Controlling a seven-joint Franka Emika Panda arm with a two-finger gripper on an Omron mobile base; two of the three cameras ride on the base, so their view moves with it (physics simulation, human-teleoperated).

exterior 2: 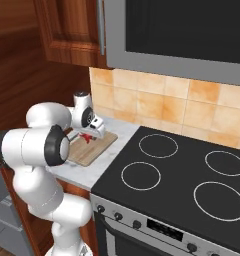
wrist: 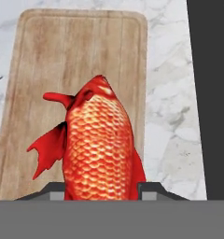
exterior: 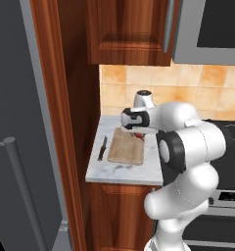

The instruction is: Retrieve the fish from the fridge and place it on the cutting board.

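The jaws are closed on the small bright red scaly fish (wrist: pixel 99 149), holding it over the light tan wooden cutting board (wrist: pixel 53 60), probably to lower it there.

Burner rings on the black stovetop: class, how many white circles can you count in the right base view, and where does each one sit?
4. Back left ring, front left ring, back right ring, front right ring, all on the stovetop right of the marble counter. None looks hidden.
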